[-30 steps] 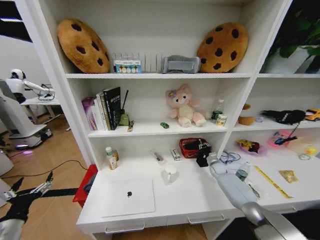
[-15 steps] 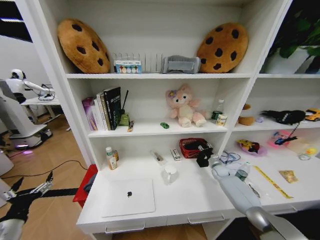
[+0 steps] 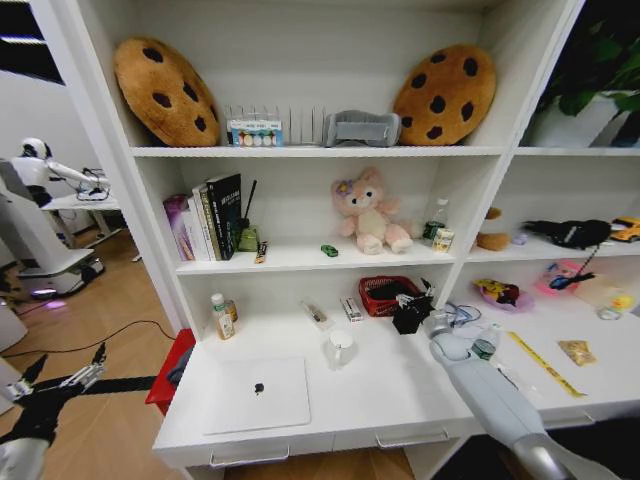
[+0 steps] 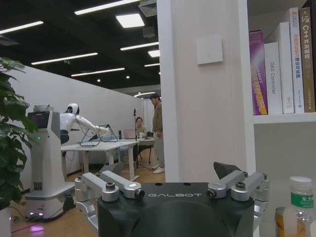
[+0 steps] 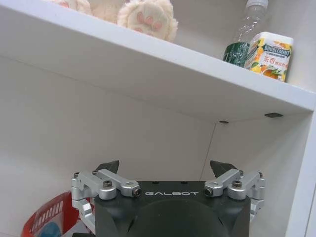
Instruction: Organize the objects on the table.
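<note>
Right gripper (image 3: 414, 302) spread wide and empty, at the back of the table (image 3: 390, 395), just beside the red basket (image 3: 378, 293) and under the middle shelf. Left gripper (image 3: 62, 378) likewise released, holding nothing, parked low off the table's left end, above the floor.

Nearest on the table: silver laptop (image 3: 258, 392), lid shut, lying flat by the front edge, well apart from either gripper. Behind it, a small clear cup (image 3: 340, 347), between laptop and basket. Farther back and higher: tiny green toy car (image 3: 329, 250) on the middle shelf, near the plush toy (image 3: 368, 215), not on the table at all.

Judged as a withdrawal step: a move back from the basket, toward the right and front, nothing grasped yet, sorting barely begun. Cannot tell which item is the next target. Next move probably calls for drawing clear of the basket rim without snagging it, keeping clear of the shelf edge overhead, and closing only once the next thing sits squarely between the fingers.
</note>
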Robot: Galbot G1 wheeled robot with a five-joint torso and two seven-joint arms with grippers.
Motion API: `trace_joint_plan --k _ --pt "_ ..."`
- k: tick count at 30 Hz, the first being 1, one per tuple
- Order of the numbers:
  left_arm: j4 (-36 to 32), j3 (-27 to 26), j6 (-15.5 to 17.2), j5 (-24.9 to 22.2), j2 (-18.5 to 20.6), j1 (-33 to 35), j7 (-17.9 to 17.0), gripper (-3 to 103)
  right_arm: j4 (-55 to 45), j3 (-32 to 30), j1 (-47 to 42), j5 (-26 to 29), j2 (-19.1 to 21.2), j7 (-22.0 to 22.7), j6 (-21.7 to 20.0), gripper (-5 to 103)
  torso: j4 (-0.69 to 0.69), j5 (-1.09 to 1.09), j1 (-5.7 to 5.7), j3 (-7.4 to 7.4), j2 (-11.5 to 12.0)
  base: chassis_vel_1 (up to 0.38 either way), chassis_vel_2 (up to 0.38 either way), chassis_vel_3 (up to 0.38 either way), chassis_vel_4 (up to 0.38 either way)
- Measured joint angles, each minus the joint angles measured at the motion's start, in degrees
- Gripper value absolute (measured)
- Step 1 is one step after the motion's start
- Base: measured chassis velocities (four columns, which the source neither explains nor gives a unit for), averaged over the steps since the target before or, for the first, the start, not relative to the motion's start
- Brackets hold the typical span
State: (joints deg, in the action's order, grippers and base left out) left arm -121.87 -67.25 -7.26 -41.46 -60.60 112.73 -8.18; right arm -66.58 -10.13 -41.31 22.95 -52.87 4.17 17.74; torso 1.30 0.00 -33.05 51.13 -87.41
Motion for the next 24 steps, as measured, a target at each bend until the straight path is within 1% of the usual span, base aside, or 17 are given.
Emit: trace_joint_plan --k 1,2,4,5,6,8,10,11,13,15,16,17,19,24 --pt "0.0 0.0 0.0 0.0 0.0 0.0 0.0 100 -2.2 -0.8 -1.6 0.6 0.5 0.4 -0.6 100 -0.01 -0.01 0.00 0.00 0.0 0.000 0.000 0.000 0.000" --pt "0.0 0.0 0.0 0.0 0.0 0.0 0.0 100 -2.2 -0.8 -1.6 0.6 0.5 0.4 -0.6 100 -0.01 -0.01 0.00 0.00 0.0 0.000 0.000 0.000 0.000" --pt "0.0 0.0 0.0 0.0 0.0 0.0 0.0 100 -7.2 -2.3 -6.1 2.1 1.3 1.5 -2.4 100 0.00 0.01 0.00 0.00 0.0 0.000 0.000 0.000 0.000" --pt "0.0 0.0 0.0 0.0 0.0 0.0 0.0 100 -7.2 -2.3 -6.1 2.1 1.3 1.5 -2.4 100 0.00 0.01 0.00 0.00 0.0 0.000 0.000 0.000 0.000" --pt "0.0 0.0 0.0 0.0 0.0 0.0 0.0 100 -10.0 -3.4 -9.1 2.5 1.7 2.1 -3.0 100 0.01 0.02 0.00 0.00 0.0 0.000 0.000 0.000 0.000" --pt "0.0 0.0 0.0 0.0 0.0 0.0 0.0 100 -11.0 -3.9 -10.4 2.6 1.9 2.3 -3.1 100 0.00 0.00 0.00 -0.01 0.0 0.000 0.000 0.000 0.000" --pt "0.0 0.0 0.0 0.0 0.0 0.0 0.0 100 -14.2 -5.8 -14.6 2.6 2.3 3.3 -3.8 100 0.01 0.01 0.00 -0.01 0.0 0.000 0.000 0.000 0.000" --pt "0.0 0.0 0.0 0.0 0.0 0.0 0.0 100 -14.2 -5.8 -14.6 2.6 2.3 3.3 -3.8 100 0.01 0.01 0.00 -0.01 0.0 0.000 0.000 0.000 0.000" --pt "0.0 0.0 0.0 0.0 0.0 0.0 0.0 100 -16.7 -8.0 -17.9 2.1 2.3 4.5 -4.4 100 0.01 0.01 0.00 -0.01 0.0 0.000 0.000 0.000 0.000" --pt "0.0 0.0 0.0 0.0 0.0 0.0 0.0 100 -17.8 -9.1 -19.1 1.9 2.3 5.0 -4.7 100 0.01 0.00 0.00 -0.01 0.0 0.000 0.000 0.000 0.000" --pt "0.0 0.0 0.0 0.0 0.0 0.0 0.0 100 -19.4 -10.8 -20.9 1.8 2.2 5.9 -5.5 100 0.00 -0.01 0.00 -0.01 0.0 0.000 0.000 0.000 0.000" --pt "0.0 0.0 0.0 0.0 0.0 0.0 0.0 100 -19.4 -10.8 -20.9 1.8 2.2 5.9 -5.5 100 0.00 -0.01 0.00 -0.01 0.0 0.000 0.000 0.000 0.000" --pt "0.0 0.0 0.0 0.0 0.0 0.0 0.0 100 -21.2 -12.9 -23.7 2.6 2.1 7.3 -7.1 100 0.00 0.00 0.00 -0.01 0.0 0.000 0.000 0.000 0.000" --pt "0.0 0.0 0.0 0.0 0.0 0.0 0.0 100 -21.1 -15.3 -28.1 3.3 2.1 7.7 -7.8 100 0.01 0.01 0.01 -0.01 0.0 0.000 0.000 0.000 0.000"
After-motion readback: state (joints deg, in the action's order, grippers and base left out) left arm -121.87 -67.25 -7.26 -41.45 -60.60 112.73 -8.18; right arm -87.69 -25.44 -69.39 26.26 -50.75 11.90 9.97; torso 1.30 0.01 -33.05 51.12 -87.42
